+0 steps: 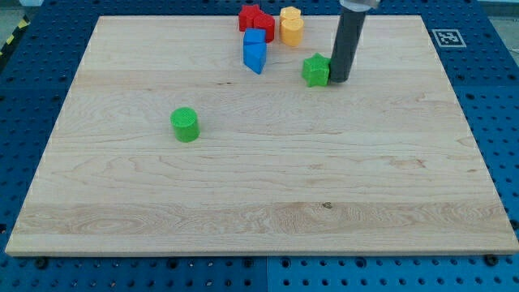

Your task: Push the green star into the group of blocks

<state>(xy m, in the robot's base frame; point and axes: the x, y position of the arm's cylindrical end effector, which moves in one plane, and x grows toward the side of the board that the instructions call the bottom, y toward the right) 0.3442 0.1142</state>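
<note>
Pushing is under way but not complete: my tip [338, 80], the lower end of the straight dark rod, stands on the pale wooden board [259, 203] directly against the view's right side of the small green star-shaped block [316, 70], touching it or very nearly so. The rod has no jaws and therefore holds nothing; it can only bear sideways on a block. The green star lies just to the view's left of my tip. The group of blocks lies further to the view's left and toward the view's top from my tip: a blue block of irregular shape [255, 51], a red star-like block [255, 19] beyond it, and a yellow block of rounded outline [291, 25] beside the red one. The yellow block is the member nearest my tip, up and slightly left. A visible strip of bare board separates the green star from the blue and yellow blocks, so the star has not yet joined the group. Judged from this layout, the remaining work is a short push toward the view's upper left until the star rests against the group. A green cylindrical block [185, 124] stands well apart, far to the view's lower left of my tip, and plays no part.
</note>
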